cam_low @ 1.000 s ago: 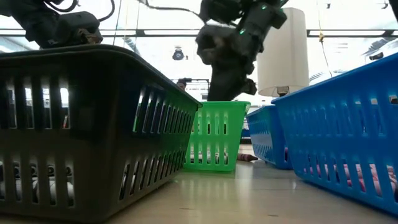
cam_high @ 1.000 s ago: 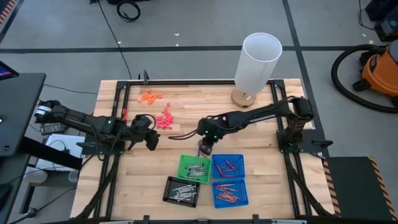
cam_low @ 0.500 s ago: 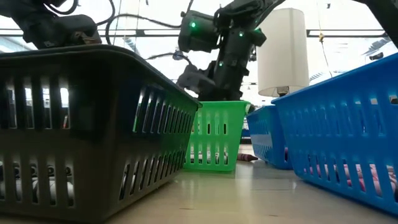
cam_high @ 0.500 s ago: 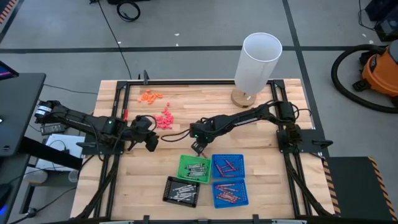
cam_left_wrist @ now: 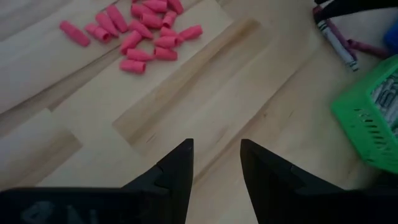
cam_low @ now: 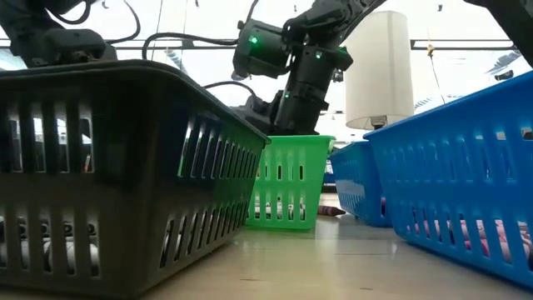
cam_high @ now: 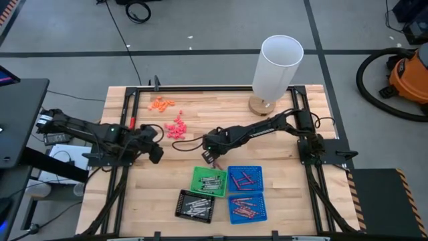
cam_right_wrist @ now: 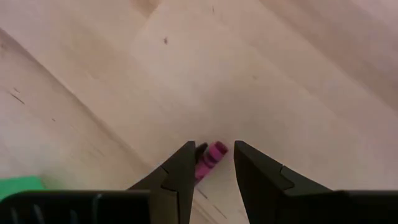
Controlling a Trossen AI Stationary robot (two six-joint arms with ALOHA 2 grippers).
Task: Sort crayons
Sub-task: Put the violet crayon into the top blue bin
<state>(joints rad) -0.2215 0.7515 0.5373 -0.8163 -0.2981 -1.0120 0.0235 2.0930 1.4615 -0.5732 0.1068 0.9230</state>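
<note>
1. The right gripper [cam_right_wrist: 211, 165] is spread above a maroon crayon [cam_right_wrist: 210, 157] seen between its fingers, on bare wood just beside the green tray [cam_high: 209, 181].
2. The left gripper [cam_left_wrist: 216, 163] is held apart, empty.
3. Most crayons are sorted into trays; few strays [cam_left_wrist: 341, 41] are left.

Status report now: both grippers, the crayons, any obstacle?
Right gripper open, a maroon crayon between its fingers, not gripped. Left gripper open, empty, waiting near pink bits. Nothing in the way.
</note>
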